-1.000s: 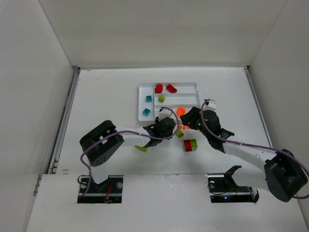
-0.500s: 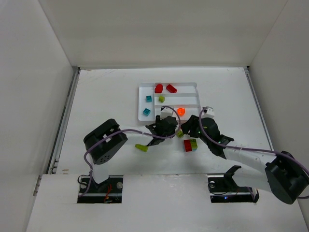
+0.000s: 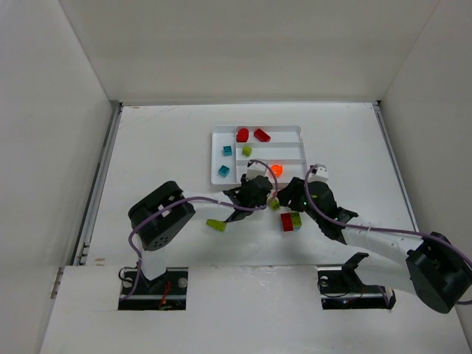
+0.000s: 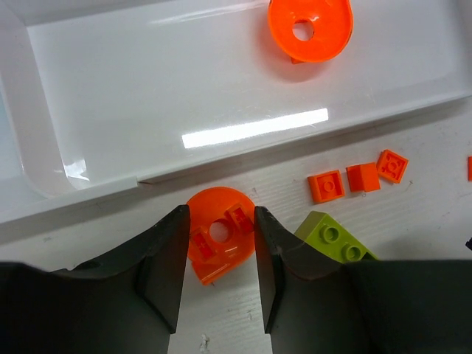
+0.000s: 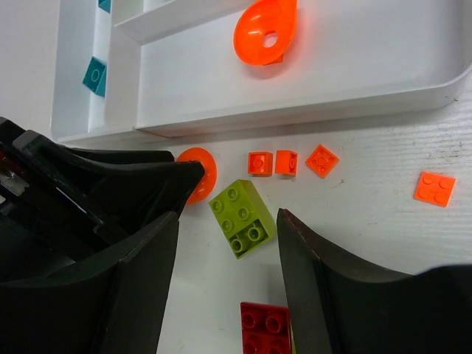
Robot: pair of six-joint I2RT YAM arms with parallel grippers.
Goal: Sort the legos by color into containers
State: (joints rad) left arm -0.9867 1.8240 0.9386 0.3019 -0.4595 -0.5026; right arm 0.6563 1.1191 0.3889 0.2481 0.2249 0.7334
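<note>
Built of white tubes (image 3: 200, 199) between chunky black joints (image 3: 158, 221); trailed by looping lilac cables (image 3: 133, 243); tipped with matte black fingers (image 4: 158, 273) tapering to blunt ends

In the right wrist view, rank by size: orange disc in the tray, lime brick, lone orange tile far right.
Tied first: orange disc and lime brick, too alike to rank.
Last: orange tile, clearly smallest.

Your white tray (image 3: 295, 130) holds two red bricks (image 3: 243, 135) in the far long section, one lime brick (image 3: 247, 150) in the middle, an orange disc (image 4: 310, 28) in the nearest and two teal bricks (image 3: 227, 150) in the short-side section. On the worktop just outside its rim lie a second disc (image 4: 219, 234) touching both left fingers (image 4: 158, 273), four tiny orange squares (image 4: 363, 177), a loose lime block (image 5: 242, 217) and a red block (image 5: 264, 326)
</note>
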